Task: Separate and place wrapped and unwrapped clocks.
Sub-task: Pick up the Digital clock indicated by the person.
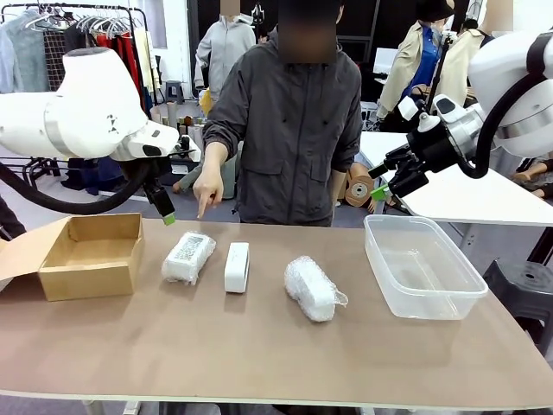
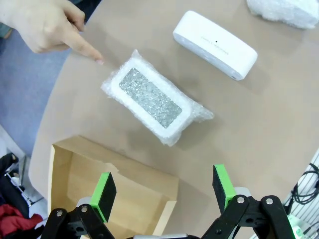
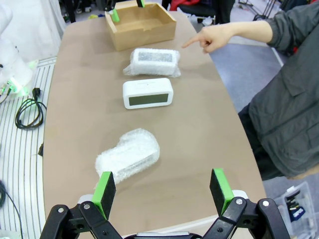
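Three clocks lie in a row on the brown table. A bubble-wrapped clock (image 1: 188, 256) (image 2: 153, 101) (image 3: 152, 61) lies at the left, with a person's finger (image 1: 201, 212) (image 2: 94, 55) pointing down at it. The bare white clock (image 1: 237, 266) (image 2: 215, 44) (image 3: 148, 93) stands in the middle. Right of it sits a second wrapped clock (image 1: 311, 288) (image 3: 128, 156) (image 2: 286, 11). My left gripper (image 1: 164, 207) (image 2: 164, 191) hangs open above the table between the cardboard box and the left wrapped clock. High at the right, my right gripper (image 1: 378, 192) (image 3: 163, 191) is open and holds nothing.
An open cardboard box (image 1: 93, 254) (image 2: 94, 184) (image 3: 140, 24) sits at the table's left end. A clear plastic tub (image 1: 421, 264) stands at the right end. The person stands at the far edge behind the clocks. Cables (image 3: 27, 112) lie on a white slatted platform beside the table.
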Controlling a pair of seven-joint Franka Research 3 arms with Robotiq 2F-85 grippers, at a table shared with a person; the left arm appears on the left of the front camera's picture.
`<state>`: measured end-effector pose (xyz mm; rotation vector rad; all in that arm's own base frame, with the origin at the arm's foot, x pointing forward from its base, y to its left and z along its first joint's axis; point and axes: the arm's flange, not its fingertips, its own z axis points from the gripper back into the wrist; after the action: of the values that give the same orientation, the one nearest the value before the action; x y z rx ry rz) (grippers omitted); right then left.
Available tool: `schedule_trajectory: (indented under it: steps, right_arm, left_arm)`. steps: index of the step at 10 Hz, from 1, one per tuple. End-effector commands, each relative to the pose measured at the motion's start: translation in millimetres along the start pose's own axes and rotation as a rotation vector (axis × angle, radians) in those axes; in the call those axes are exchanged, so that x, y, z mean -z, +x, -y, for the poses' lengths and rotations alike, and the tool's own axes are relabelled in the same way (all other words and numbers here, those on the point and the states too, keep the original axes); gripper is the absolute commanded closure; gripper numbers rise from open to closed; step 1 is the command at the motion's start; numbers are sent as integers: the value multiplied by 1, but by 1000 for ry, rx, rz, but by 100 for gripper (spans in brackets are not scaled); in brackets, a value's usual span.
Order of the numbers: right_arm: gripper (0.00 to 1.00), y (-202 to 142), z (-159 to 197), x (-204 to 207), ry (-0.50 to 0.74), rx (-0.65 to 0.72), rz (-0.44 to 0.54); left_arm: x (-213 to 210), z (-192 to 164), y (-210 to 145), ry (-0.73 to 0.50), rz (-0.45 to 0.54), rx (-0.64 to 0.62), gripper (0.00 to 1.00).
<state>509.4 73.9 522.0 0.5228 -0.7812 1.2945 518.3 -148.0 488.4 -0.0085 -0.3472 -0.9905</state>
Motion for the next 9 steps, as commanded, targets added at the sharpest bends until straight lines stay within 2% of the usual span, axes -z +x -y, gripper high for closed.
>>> schedule_trajectory:
  steps: [1,3,4,5,6,7,9]
  right_arm:
    - [0,1,0,-1,3,-2,10]
    - [0,1,0,-1,3,-2,10]
    - [0,1,0,-1,3,-2,10]
    - [0,1,0,-1,3,-2,10]
    - [0,1,0,-1,3,-2,10]
    - [0,1,0,-1,3,-2,10]
    - [0,1,0,-1,3,-2,10]
  left_arm:
    - [-3,0,-7,-3,-4,8,0]
    - [-1,0,0,0,0,0,0]
    - [4,5,7,82,-111,-45,0]
    - [12,10,16,37,-194,-83,0]
    - [23,10,26,55,-241,-113,0]
    - [37,11,40,91,-298,-265,0]
    - [56,6,54,70,-285,-361,0]
